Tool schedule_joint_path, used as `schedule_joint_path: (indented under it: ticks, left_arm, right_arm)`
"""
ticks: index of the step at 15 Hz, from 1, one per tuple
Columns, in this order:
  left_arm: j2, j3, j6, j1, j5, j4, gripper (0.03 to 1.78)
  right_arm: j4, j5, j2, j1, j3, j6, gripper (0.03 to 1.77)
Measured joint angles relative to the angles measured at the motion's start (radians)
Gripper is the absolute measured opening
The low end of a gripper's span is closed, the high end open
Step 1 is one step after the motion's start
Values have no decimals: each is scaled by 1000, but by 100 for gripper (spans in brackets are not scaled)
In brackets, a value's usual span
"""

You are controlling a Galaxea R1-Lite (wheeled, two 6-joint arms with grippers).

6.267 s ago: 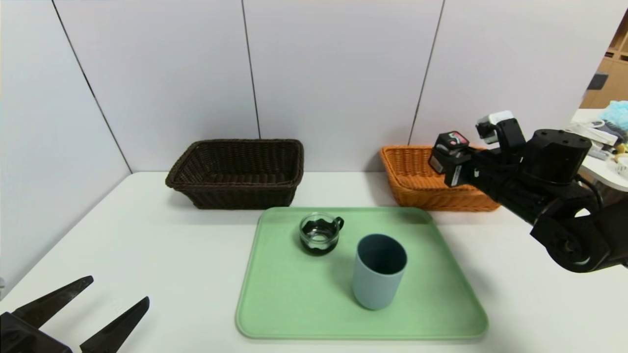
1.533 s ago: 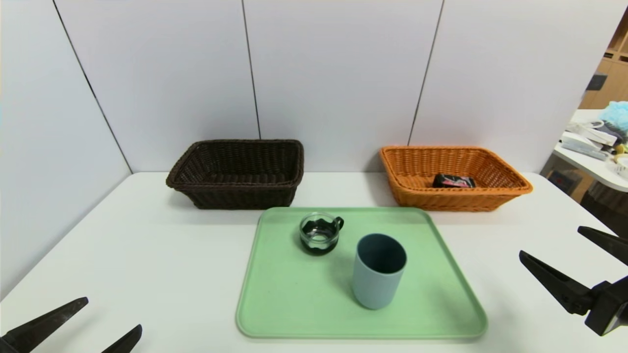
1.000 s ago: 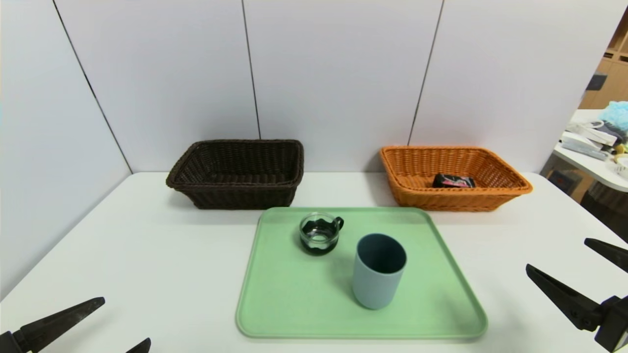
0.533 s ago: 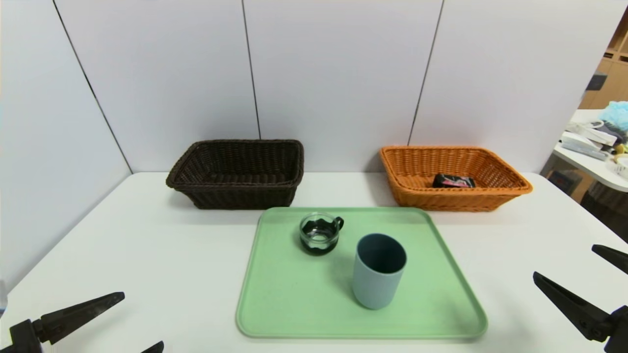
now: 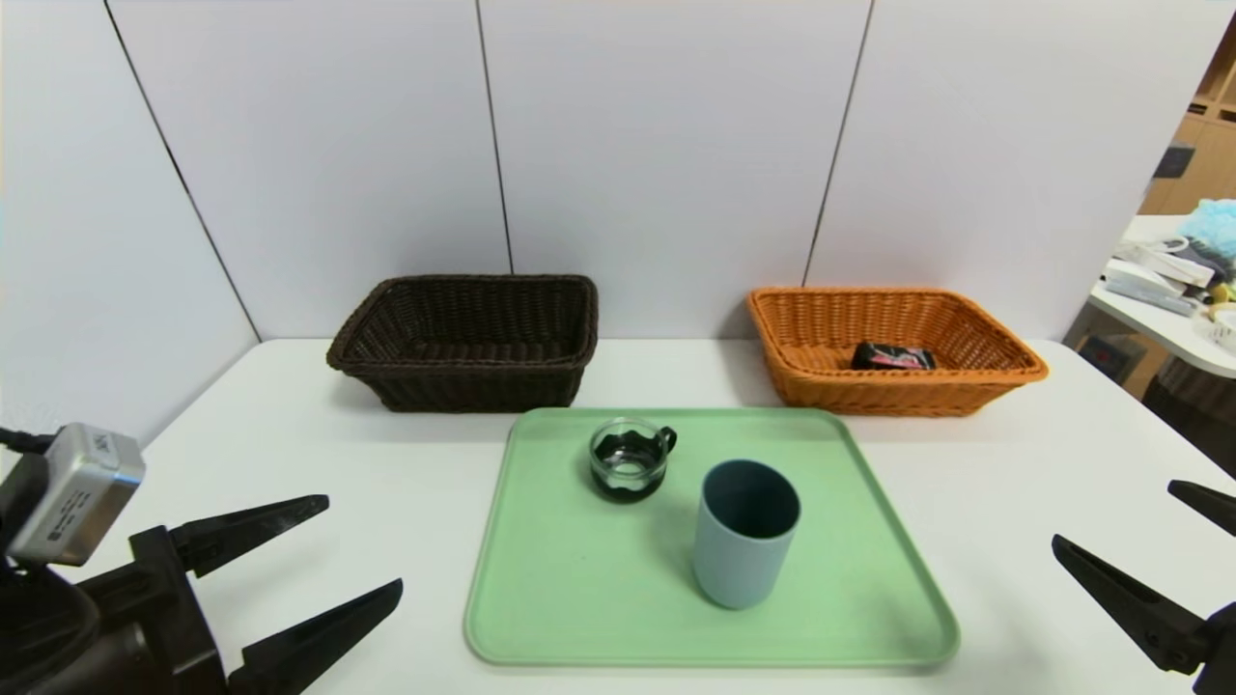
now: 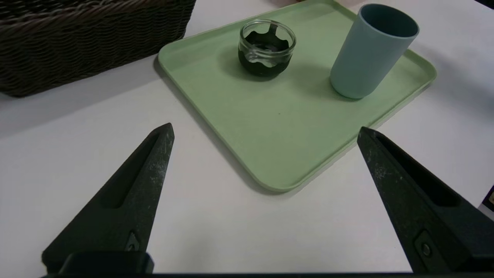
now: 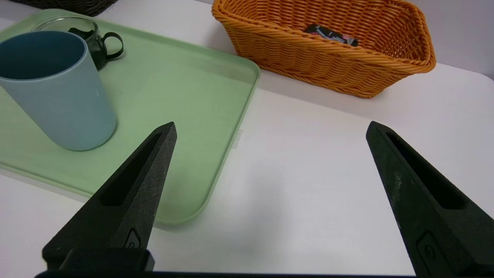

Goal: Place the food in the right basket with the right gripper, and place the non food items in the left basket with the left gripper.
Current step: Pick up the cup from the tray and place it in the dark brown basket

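Observation:
The food, a black packet with a pink top (image 5: 893, 357), lies inside the orange right basket (image 5: 1004, 372) at the back right; the right wrist view shows the packet (image 7: 330, 34) too. A blue-grey tumbler (image 5: 745, 536) and a small glass cup with a black base (image 5: 630, 460) stand upright on the green tray (image 5: 579, 589). The dark left basket (image 5: 463, 381) holds nothing I can see. My left gripper (image 5: 365, 542) hovers open just off the tray's near left corner. At the table's near right, my right gripper (image 5: 1112, 514) is open and holds nothing.
Grey wall panels stand right behind both baskets. A side table with clutter (image 5: 1173, 290) sits beyond the right edge. Bare white tabletop (image 5: 290, 454) lies between the tray and the left wall.
My left gripper has risen and pushed forward toward the tray's near left corner. The right gripper let go of the packet in the orange basket earlier, pulled back, and has barely shifted lately.

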Motion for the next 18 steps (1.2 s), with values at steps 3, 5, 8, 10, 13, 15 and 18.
schedule_joint_path:
  ticks: [3,5,8,10,13,15,18]
  left_arm:
    - [131,-1,4,-31,8,-148,169]
    - [207,6,2,-48,29,-219,169]
    - [316,8,-4,-60,56,-299,169]
    - [384,11,-6,-75,68,-375,169]
    - [464,10,-17,-147,110,-454,169]
    - [506,1,-37,-193,127,-521,169]
    - [550,-5,-33,-225,127,-580,169]
  right_arm:
    - [16,3,0,0,0,0,169]
    - [16,4,0,1,0,0,169]
    - [16,5,0,2,-1,-3,169]
    - [17,5,-1,3,-1,-3,169]
    - [17,7,-2,3,6,-3,169]
    - [17,7,-2,4,9,-3,169]
    - [17,7,0,16,10,-3,169]
